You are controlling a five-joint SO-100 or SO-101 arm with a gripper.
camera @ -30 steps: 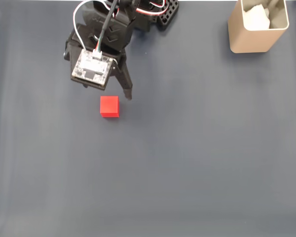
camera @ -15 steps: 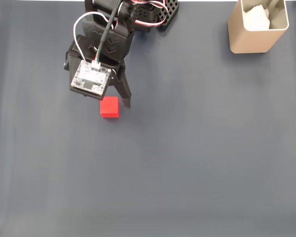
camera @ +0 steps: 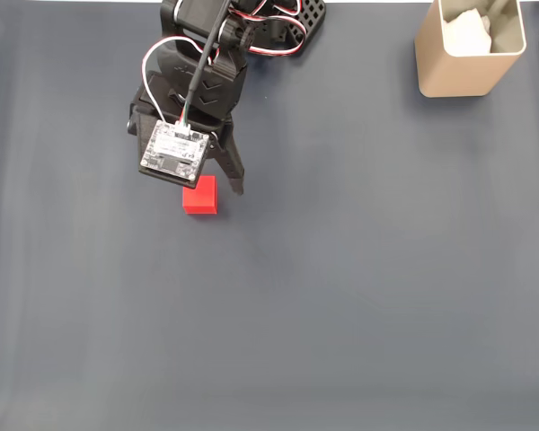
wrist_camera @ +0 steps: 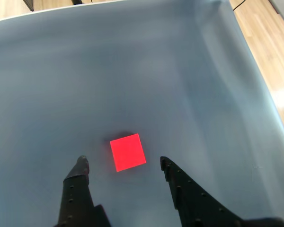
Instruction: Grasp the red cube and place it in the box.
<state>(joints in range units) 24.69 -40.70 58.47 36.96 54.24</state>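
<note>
Gripper (wrist_camera: pixel 121 161) spread wide, holding nothing, its two dark fingers (wrist_camera: pixel 80 172) poised above the bench (wrist_camera: pixel 189 85). Red cube (wrist_camera: pixel 128 152) lies flat on the bench between and just ahead of the fingertips in the wrist view, untouched. Fixed view: box (camera: pixel 472 54) well apart, at the top right corner.
</note>
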